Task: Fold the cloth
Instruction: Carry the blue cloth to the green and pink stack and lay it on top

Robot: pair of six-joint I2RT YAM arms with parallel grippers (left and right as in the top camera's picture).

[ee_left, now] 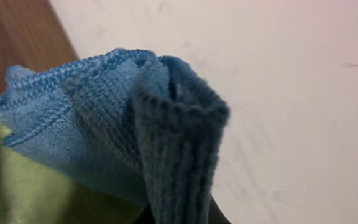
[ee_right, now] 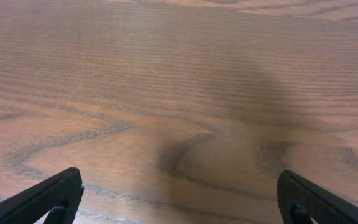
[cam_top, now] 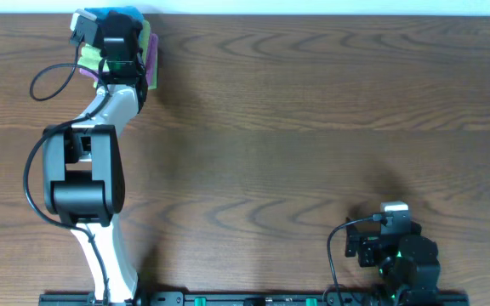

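- Cloth (ee_left: 104, 124), sky-blue, soft: you will find it at the far-left corner of the table (cam_top: 313, 102), topmost in a small heap. Part of it is drawn up into a standing ridge right in front of the left wrist camera, and the rest drapes down onto the heap.
- Green cloth (ee_left: 17, 193): it lies directly under the blue one. It is not your item.
- Purple cloth (cam_top: 151, 64): it shows at the right side of the same heap, also not yours.
- Left gripper (cam_top: 119, 25): it reaches out over the heap at the far edge. Its fingers are almost wholly hidden by the fabric, but a ridge that stands like this suggests they are pinched onto the blue cloth. Judged purpose: to peel that one layer off the others so you can carry it to open table.
- Right gripper (ee_right: 179, 199): it is parked at the near-right corner, well apart from the heap. Its fingers are spread wide over bare wood and touch nothing, and it looks to be kept clear while the left arm works.
- Progress, as judged: no fold made yet.
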